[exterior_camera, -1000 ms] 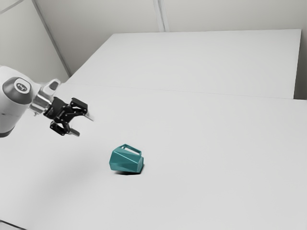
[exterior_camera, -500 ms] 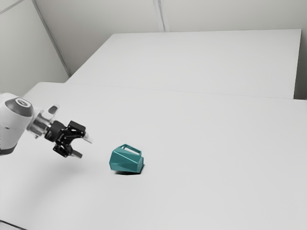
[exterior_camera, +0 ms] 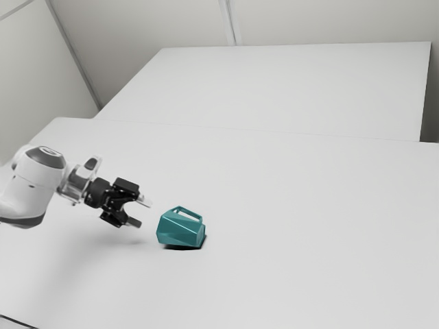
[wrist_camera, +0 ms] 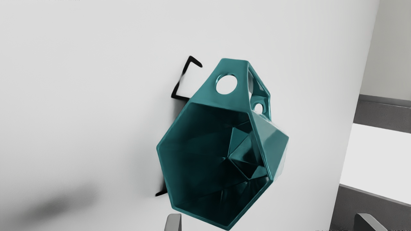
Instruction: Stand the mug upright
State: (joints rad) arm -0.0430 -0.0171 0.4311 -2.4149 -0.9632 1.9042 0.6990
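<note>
a teal mug (exterior_camera: 180,232) lies on its side on a white table (exterior_camera: 295,226), mouth facing the black gripper (exterior_camera: 140,212). the claw is released, fingers apart, near the mug.

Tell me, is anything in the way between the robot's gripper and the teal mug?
No, nothing I can see stands between the open gripper and the teal mug. The mug lies on its side on the white table, with its open mouth facing the gripper.
</note>
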